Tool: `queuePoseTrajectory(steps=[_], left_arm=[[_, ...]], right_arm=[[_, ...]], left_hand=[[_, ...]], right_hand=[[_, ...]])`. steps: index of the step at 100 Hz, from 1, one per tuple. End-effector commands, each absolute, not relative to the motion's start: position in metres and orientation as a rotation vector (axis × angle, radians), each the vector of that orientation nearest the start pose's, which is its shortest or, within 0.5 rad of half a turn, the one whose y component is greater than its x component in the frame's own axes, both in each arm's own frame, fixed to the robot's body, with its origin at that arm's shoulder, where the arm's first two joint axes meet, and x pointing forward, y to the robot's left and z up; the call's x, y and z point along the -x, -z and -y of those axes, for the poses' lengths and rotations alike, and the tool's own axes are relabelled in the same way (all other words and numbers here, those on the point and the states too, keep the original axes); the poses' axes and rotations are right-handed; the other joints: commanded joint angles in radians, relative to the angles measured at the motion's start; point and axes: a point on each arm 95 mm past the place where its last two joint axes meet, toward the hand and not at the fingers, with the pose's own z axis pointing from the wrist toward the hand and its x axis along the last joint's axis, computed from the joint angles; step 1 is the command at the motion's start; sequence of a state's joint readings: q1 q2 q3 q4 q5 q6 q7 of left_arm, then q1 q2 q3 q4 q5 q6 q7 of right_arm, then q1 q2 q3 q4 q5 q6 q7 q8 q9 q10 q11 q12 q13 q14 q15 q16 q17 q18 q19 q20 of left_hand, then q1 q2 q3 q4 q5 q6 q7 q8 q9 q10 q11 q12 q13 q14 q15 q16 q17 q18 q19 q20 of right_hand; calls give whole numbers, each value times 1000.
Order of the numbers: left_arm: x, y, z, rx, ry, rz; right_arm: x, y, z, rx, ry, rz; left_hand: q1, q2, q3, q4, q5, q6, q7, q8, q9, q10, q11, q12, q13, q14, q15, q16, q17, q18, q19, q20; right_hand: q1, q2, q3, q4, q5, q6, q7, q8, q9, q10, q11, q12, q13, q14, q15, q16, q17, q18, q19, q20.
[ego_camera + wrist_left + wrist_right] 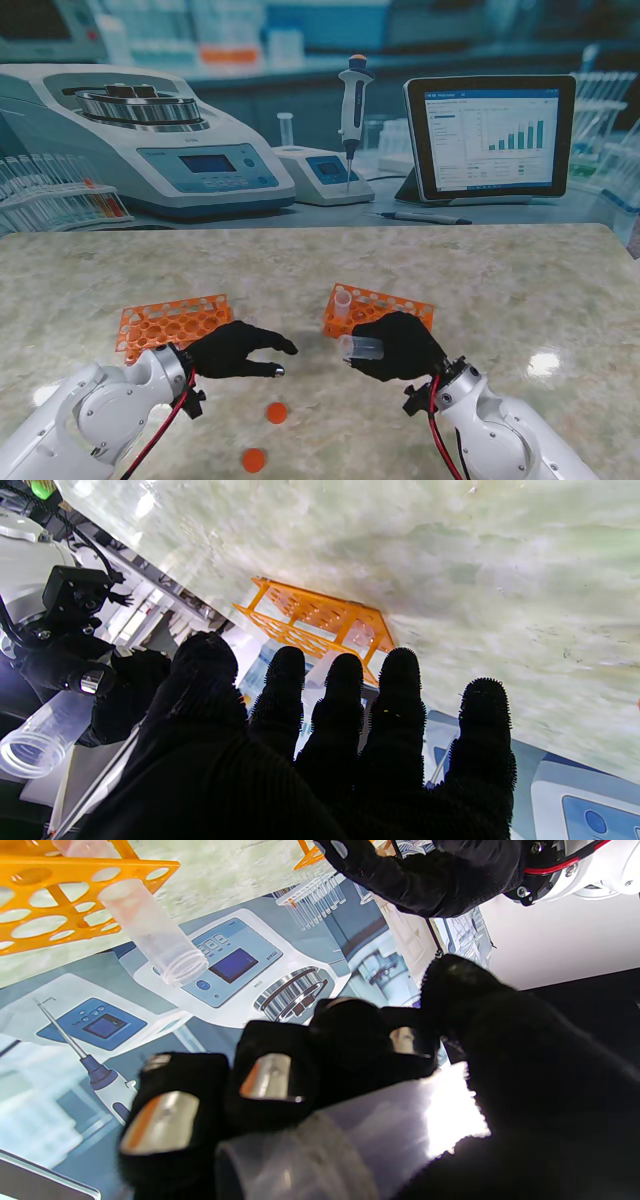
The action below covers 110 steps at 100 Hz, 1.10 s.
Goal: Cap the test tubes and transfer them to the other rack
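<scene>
Right hand (pixel 400 345) clamped around a clear tube (pixel 360 347), held sideways with the open mouth pointing toward the left hand (pixel 235 350); no cap on it. In the right wrist view, fingers (pixel 270 1075) wrapped over the tube (pixel 350 1140), thumb pressed on the opposite side.

Left hand holding nothing, fingers (pixel 400 690) spread apart and stretched toward the tube mouth, not touching it. Seen from the left wrist, the tube (pixel 35 740) mouth round and empty beside the thumb.

Two orange caps on the marble table (pixel 520 290): one cap (pixel 276 412) nearer to me than the gap between the hands, the second cap (pixel 254 460) nearer still, both loose and apart from either hand.

Just beyond the right hand, an orange rack (pixel 385 305) with a second tube (pixel 343 300) standing upright in a hole at its left end, also uncapped; other holes visible in the right wrist view look empty. Just beyond the left hand, another orange rack (pixel 170 322), holes empty as far as visible. Nothing between the open hand and the tube mouth.

Farther off, past the table edge, a printed lab backdrop: centrifuge (pixel 150 140), pipette (pixel 352 110), tablet screen (pixel 490 135).
</scene>
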<state>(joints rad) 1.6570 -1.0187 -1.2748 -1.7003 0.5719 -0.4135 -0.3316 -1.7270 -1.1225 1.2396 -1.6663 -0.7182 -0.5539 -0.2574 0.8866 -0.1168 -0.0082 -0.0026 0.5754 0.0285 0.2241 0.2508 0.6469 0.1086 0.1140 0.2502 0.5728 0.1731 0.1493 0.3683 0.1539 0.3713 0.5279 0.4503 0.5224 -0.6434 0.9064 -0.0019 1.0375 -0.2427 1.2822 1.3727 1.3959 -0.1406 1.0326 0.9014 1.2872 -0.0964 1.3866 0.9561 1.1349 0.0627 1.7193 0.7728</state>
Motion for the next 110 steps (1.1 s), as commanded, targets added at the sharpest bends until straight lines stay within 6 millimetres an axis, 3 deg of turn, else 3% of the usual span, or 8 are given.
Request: queuePoseTrajectory(steps=[1,8,19,32,52,54,65,110], left_arm=[[-352,326,13,1361,1870,-1935],[-350,327,14,1353,1864,-1944],[-348,331,14,1335,1859,-1950],[-346,337,15,1317,1855,-1964],[-343,344,19,1287,1845,-2006],[-343,345,20,1283,1843,-2011],[-341,348,22,1258,1839,-2030],[-331,363,19,1219,1788,-2085]], right_arm=[[-331,313,-38,-1125,-2299,-1323],[-331,313,-37,-1121,-2297,-1323],[-331,312,-36,-1112,-2292,-1327],[-331,311,-34,-1103,-2292,-1325],[-330,310,-31,-1090,-2294,-1325],[-330,310,-31,-1090,-2294,-1325],[-329,309,-29,-1089,-2291,-1324],[-328,309,-26,-1085,-2284,-1328]], left_hand=[[48,-24,-5,-18,9,13,5,-1,-32,-29,11,43,-17,-24,18,13,1,-11,48,41],[62,-44,1,-14,33,18,42,27,-25,-32,20,51,-12,-28,24,19,-1,-12,66,49],[77,-84,12,-8,-6,5,143,156,-26,-52,53,94,-5,-42,44,47,6,-21,109,60],[81,-129,37,-6,-47,11,194,212,-40,-61,81,135,-13,-53,67,85,7,-37,168,91],[64,-184,96,-11,-62,13,195,211,-67,-60,83,149,-32,-60,74,116,9,-57,233,129],[8,-217,216,-30,-59,11,197,205,-72,-60,82,157,-35,-62,71,141,8,-60,239,145],[-13,-248,270,-38,-48,-9,188,197,-109,-55,104,194,-54,-74,123,199,-5,-70,257,159],[-48,-299,330,-50,-36,-95,193,191,-174,-55,83,234,-148,-88,127,260,-72,-88,216,168]], right_hand=[[42,7,39,51,66,-19,101,46,47,-4,44,-5,35,-97,125,35,31,-16,104,10],[44,6,37,52,66,-19,101,47,47,-4,43,-4,35,-96,123,34,31,-15,102,9],[46,6,34,53,64,-18,99,48,46,-2,40,-3,35,-94,121,32,30,-14,99,8],[47,9,27,53,62,-18,97,50,46,-2,34,0,35,-90,117,30,30,-11,95,7],[50,9,20,53,61,-18,95,52,46,-1,30,3,35,-88,115,29,29,-10,91,6],[50,8,20,53,61,-18,95,53,46,0,29,3,35,-88,115,29,29,-10,91,6],[51,8,16,53,59,-18,93,54,45,1,26,5,35,-86,112,27,28,-9,88,5],[57,10,5,51,55,-18,88,58,45,3,13,14,35,-78,105,23,27,-4,81,3]])
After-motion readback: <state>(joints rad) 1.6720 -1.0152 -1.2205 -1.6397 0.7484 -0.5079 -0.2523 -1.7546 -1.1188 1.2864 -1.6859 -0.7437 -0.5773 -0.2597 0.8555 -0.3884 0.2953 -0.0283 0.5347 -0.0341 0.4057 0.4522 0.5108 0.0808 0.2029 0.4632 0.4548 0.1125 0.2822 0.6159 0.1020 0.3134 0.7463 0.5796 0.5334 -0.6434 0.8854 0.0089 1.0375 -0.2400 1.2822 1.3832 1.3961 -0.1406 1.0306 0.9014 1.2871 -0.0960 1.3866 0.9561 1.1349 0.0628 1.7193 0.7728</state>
